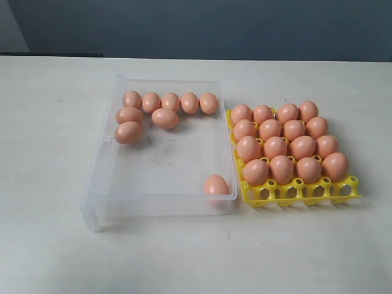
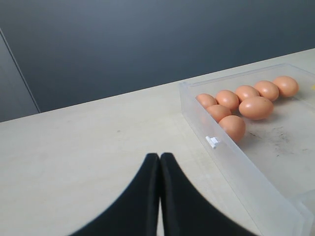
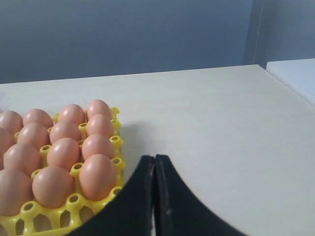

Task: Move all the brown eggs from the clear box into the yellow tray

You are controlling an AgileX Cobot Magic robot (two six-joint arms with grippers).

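Both of my tools are pressed fully closed and hold nothing: the left end effector (image 2: 159, 157) hangs over bare surface (image 1: 49, 122) just outside the clear box (image 1: 98, 184), and the right end effector (image 3: 154, 160) sits beside the yellow tray (image 1: 306, 195). I judge I am between picks, well past halfway. Nearest me, one lone egg (image 1: 215, 185) rests in the box corner next to the tray, and the tray's near row of cups is empty. Behind that row, sixteen seated eggs (image 1: 282, 168) fill the grid. Farthest off, eight more brown eggs (image 1: 165, 118) cluster along the box's far and left walls. My next move needs open fingers, a reach over the wall, and a gentle close across an egg's middle so it does not roll away.
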